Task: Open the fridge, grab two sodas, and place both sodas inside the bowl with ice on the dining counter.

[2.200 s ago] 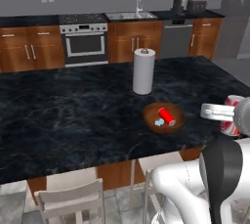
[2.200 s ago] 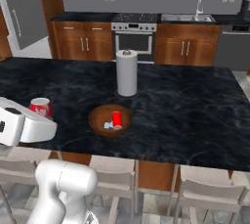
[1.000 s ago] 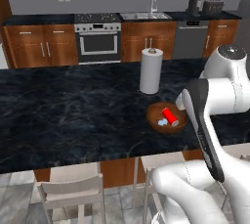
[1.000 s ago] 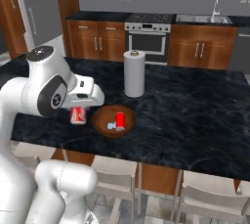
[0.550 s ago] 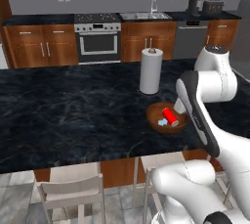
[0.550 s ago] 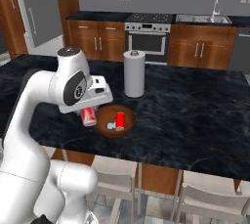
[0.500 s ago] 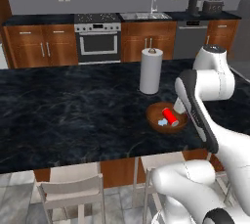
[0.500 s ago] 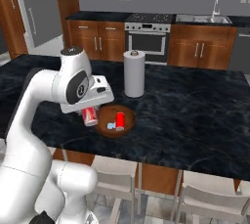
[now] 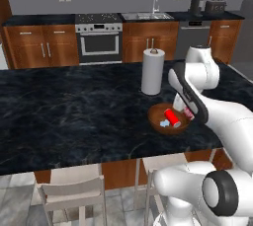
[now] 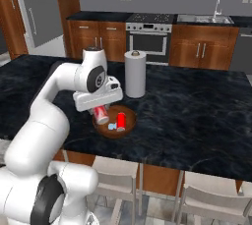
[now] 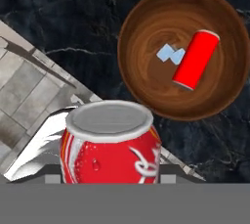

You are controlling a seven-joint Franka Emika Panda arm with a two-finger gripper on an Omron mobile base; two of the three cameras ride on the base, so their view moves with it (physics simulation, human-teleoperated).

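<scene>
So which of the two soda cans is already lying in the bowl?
The bare one lying on its side beside the ice in the brown bowl. The other can is held in the end effector, above the bowl's rim.

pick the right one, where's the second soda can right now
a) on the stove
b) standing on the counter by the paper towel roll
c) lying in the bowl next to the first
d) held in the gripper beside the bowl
d: the gripper holds the second soda can at the edge of the bowl, and one soda can already lies inside with the ice.
</scene>
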